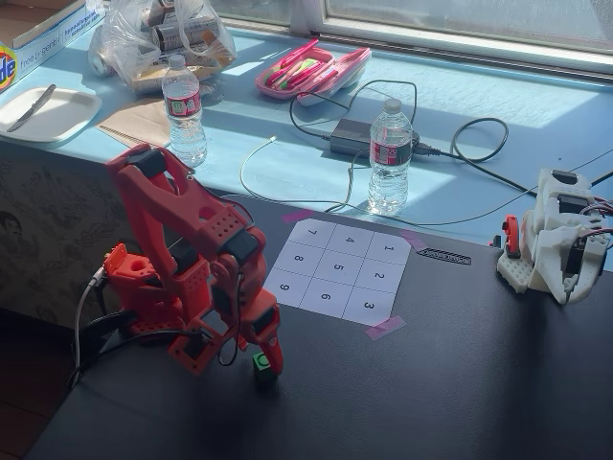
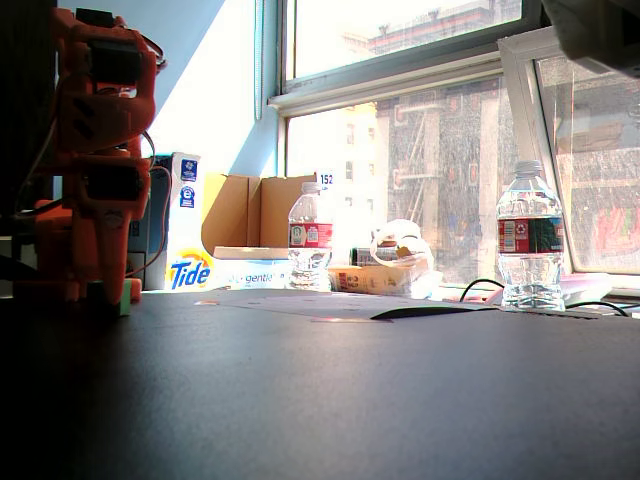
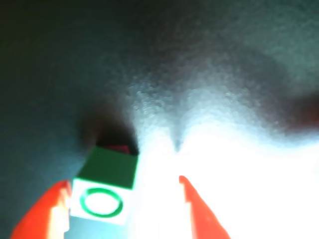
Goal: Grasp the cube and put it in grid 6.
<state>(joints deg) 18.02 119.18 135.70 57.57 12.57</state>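
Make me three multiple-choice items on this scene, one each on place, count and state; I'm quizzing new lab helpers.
1. Where is the cube?
A. on cell 6
B. on the dark table, off the sheet
C. on the plate

2. How many water bottles stand on the blue sill?
A. one
B. two
C. four

3. How is the hand?
A. open around the cube
B. shut, empty
C. out of view

Key: 1 B, the cube sits on the table below the sheet. 2 B, one bottle and another. 3 A, the wrist view shows a gap beside the cube.
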